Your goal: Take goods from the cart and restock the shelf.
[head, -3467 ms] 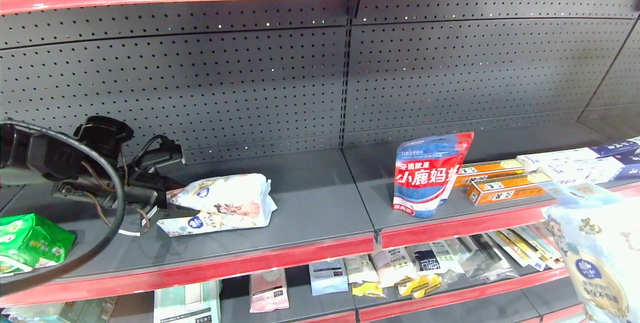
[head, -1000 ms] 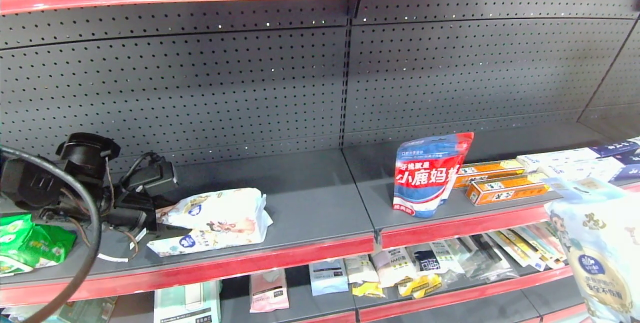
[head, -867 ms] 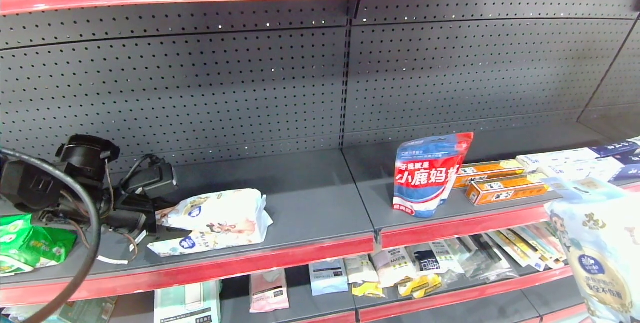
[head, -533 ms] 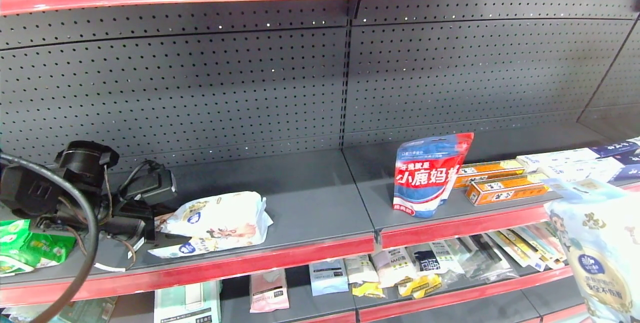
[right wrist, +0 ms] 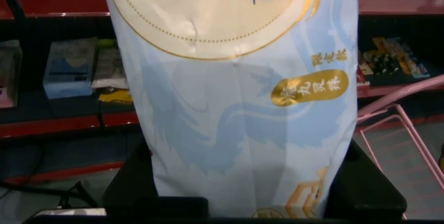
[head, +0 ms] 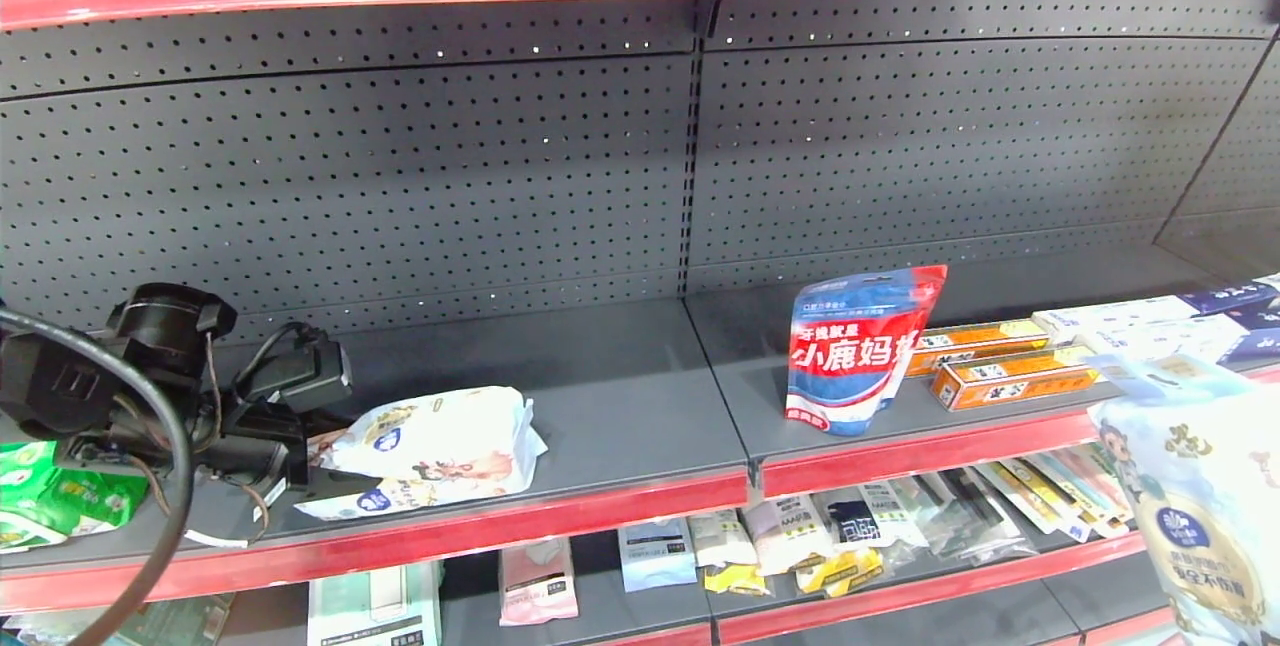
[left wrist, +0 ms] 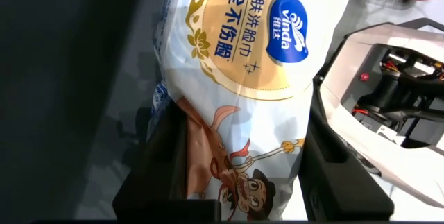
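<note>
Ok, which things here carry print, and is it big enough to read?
Standing pouch: large white characters on red, readable.
White pack: blue characters and badge, readable.
Pale blue pack: gold label characters, readable.
Orange boxes: too small.
Green pack: blurred.

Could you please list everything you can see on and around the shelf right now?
white wipes pack: one, white with cartoon print, lying in the shelf's left bay.
light-blue pack: one, pale blue, held before the shelf's right end.
green pack: one, green, far left.
pouch: one, red and blue, upright in the right bay.
orange boxes: two, orange, lying right of the pouch.
white-and-blue boxes: several, far right.
small packets: many, mixed colours, lower shelf.
shelf: grey boards, red front edges.
cart: pink wire, low beside the light-blue pack.
left gripper: black, shut on the white wipes pack.
right gripper: black, shut on the light-blue pack.
</note>
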Controlling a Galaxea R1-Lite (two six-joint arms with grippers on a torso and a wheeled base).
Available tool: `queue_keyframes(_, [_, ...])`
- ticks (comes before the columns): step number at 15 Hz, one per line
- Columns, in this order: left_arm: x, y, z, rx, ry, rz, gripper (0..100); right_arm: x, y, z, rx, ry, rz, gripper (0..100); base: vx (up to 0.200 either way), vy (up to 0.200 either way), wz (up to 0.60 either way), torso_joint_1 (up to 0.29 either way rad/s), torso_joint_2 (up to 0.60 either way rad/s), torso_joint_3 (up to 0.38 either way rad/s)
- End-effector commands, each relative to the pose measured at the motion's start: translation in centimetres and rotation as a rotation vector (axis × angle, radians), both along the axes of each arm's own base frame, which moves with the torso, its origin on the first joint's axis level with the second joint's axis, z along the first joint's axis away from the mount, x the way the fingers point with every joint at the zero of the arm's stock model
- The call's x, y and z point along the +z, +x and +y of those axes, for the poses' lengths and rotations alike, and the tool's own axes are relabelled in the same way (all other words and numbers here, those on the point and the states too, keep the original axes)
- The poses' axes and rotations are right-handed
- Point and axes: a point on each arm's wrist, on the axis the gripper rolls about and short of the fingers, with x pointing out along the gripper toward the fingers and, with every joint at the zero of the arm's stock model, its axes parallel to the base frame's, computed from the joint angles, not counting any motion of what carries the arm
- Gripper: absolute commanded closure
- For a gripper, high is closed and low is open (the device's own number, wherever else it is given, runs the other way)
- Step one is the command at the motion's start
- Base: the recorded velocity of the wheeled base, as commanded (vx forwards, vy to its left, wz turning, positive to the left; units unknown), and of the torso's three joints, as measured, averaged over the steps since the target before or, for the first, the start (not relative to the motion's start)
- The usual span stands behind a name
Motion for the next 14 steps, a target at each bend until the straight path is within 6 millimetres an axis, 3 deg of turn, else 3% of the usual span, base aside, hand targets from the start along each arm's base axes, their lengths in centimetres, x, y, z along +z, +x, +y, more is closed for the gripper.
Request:
queue_keyframes(1, [0.03,-0.15,-0.01,-0.001,-0.004,0.000,100,0.06,0.02,0.00,0.000,0.000,-0.001,100,0.000,0.000,0.00,0.000,0.00,0.000])
queue_keyframes(14, [0.34,-0.78,0.01,0.012,0.001,0.006,100,0.29,-0.01,0.00,0.000,-0.001,-0.013,100,0.000,0.000,0.00,0.000,0.00,0.000])
